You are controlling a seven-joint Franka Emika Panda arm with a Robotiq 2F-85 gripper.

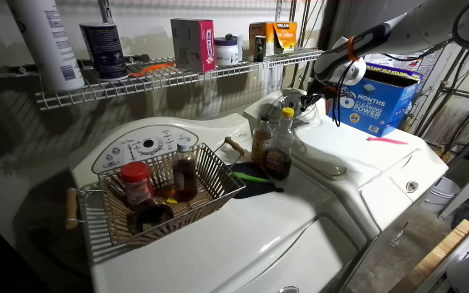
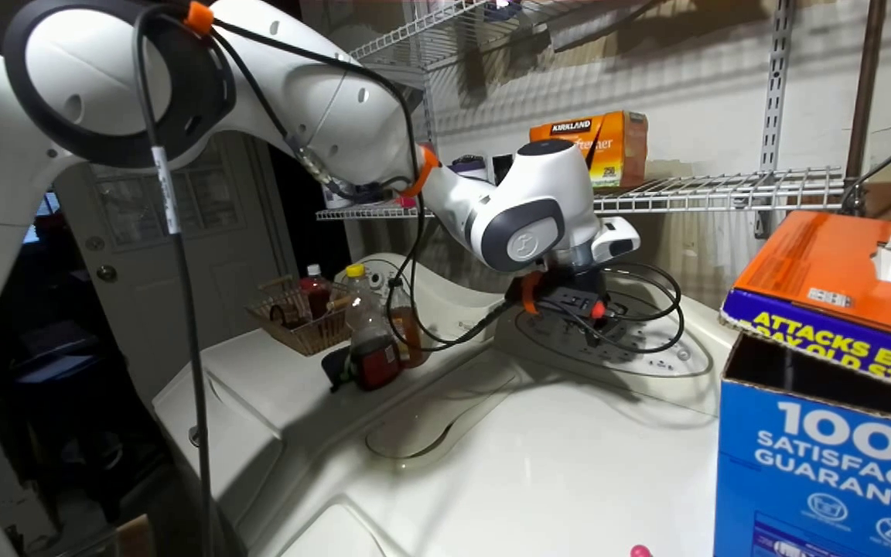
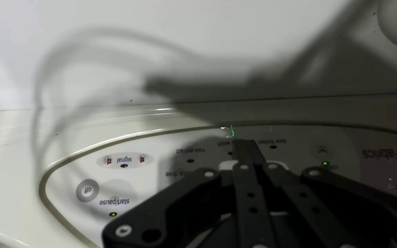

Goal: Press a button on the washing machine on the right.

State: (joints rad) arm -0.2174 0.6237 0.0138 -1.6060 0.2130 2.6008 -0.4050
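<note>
The washing machine (image 1: 352,142) is the glossy white machine at the right in an exterior view, and its lid fills the middle of an exterior view (image 2: 546,456). Its rounded console (image 2: 670,363) has an oval panel. In the wrist view the panel (image 3: 143,141) appears upside down, with labels such as "signal", "start/pause" and "max extract", and a round "off" button (image 3: 87,190). Green lights glow beside "start/pause" and at the right. My gripper (image 3: 248,141) is shut and empty, its tips over the panel between "wash" and "door locked". I cannot tell whether they touch. It also shows in both exterior views (image 1: 304,103) (image 2: 594,333).
The white dryer (image 1: 283,228) stands alongside, bearing a wire basket (image 1: 222,203) and two bottles (image 1: 277,156). A blue detergent box (image 2: 824,464) stands on the washer. A wire shelf (image 2: 724,201) runs above the consoles. Loose cables hang around the gripper.
</note>
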